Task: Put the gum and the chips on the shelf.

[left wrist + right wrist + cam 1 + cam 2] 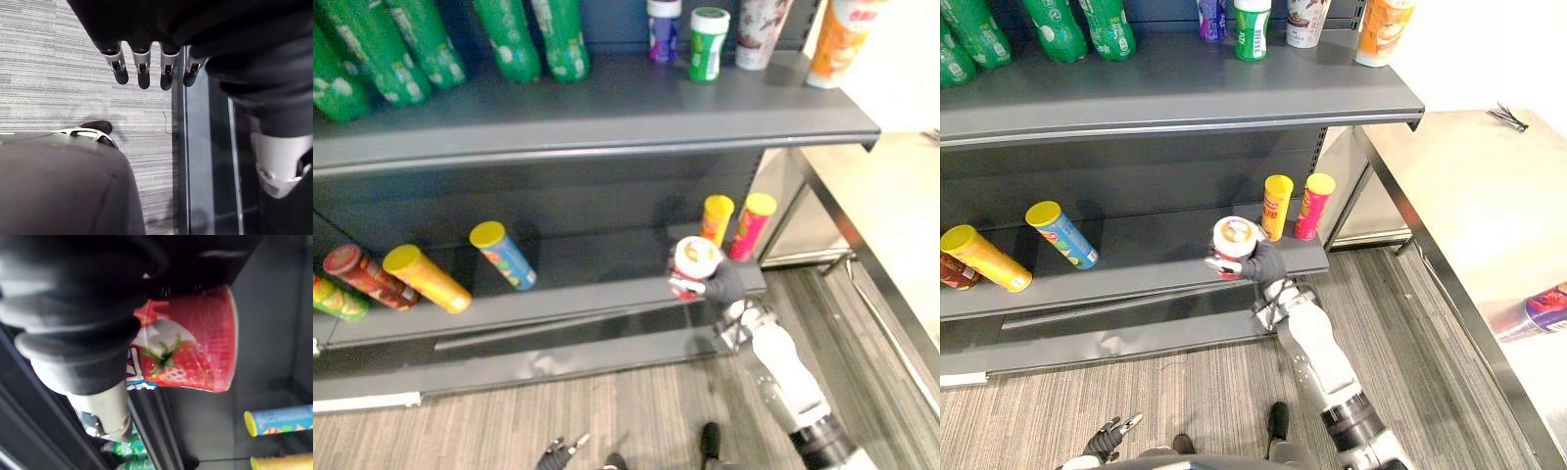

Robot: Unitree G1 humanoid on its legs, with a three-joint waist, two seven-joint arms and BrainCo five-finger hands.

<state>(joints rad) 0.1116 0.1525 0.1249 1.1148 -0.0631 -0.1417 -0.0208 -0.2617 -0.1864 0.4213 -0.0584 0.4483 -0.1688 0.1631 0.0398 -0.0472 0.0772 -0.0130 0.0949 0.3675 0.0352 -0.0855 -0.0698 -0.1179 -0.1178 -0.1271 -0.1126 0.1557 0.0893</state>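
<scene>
The right hand (1263,264) was clamped around a red cup with a white lid (1234,239), strawberries printed on its side. It held the cup at the front lip of the dark grey lower shelf (1165,279), lid tilted toward the camera.

To place it well, the cup should probably go up onto the upper shelf, left of the brown-and-white cup. It should keep clear of its neighbours, and the base should sit flat before the fingers loosen.

A green-and-white bottle (1252,29) on the upper shelf (1185,93) could be the gum, though I cannot tell.

The left hand (142,68) hung low over the floor, fingers straight and holding nothing.
</scene>
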